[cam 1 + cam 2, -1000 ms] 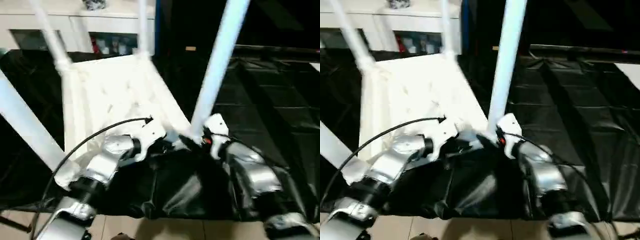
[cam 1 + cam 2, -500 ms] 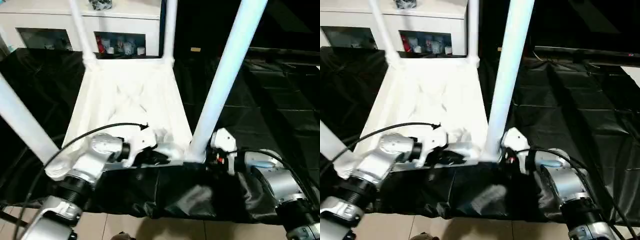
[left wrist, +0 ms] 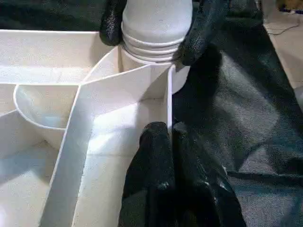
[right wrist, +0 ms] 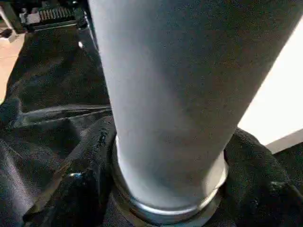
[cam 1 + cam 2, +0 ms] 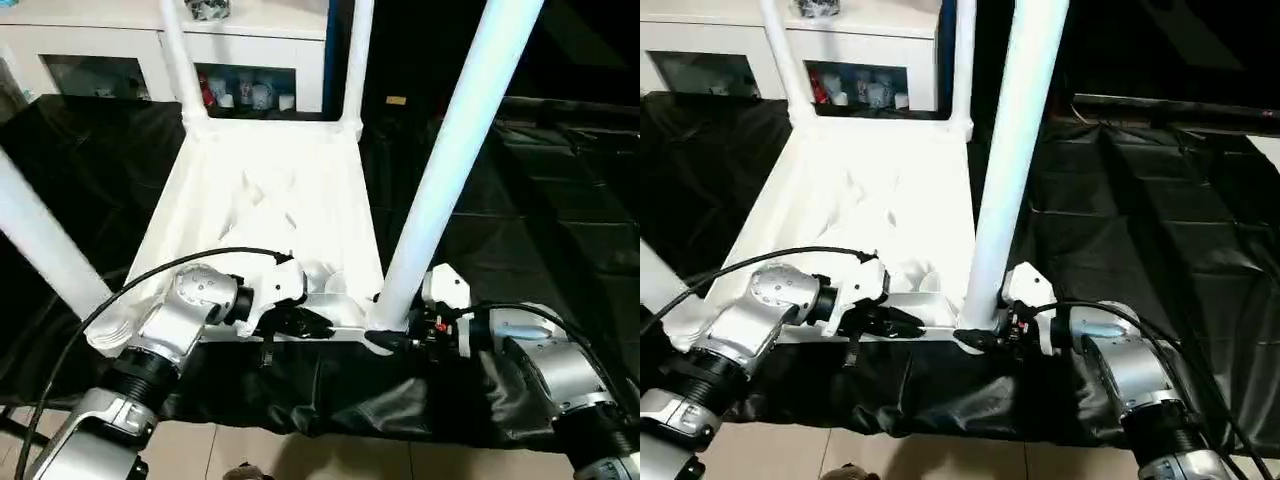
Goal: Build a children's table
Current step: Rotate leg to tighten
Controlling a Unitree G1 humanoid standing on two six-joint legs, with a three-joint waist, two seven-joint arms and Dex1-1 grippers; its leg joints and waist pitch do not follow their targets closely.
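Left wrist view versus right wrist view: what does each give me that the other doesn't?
Left wrist alone: the white plastic tabletop's ribbed underside, and the left gripper, fingers together, pinching the thin near edge wall. Right wrist alone: a close look up the smooth shaft of the white tapered tubular leg. Both: that leg's ringed base at the round corner socket, the right gripper's black fingers on either side of it, and the black plastic sheet underneath.

The two head views look forward and down from above, over both forearms. The left wrist view sits very close at the tabletop (image 3: 94,156) rim, facing the near-right leg (image 3: 157,23) (at twelve o'clock), which the right wrist view also shows, closer.
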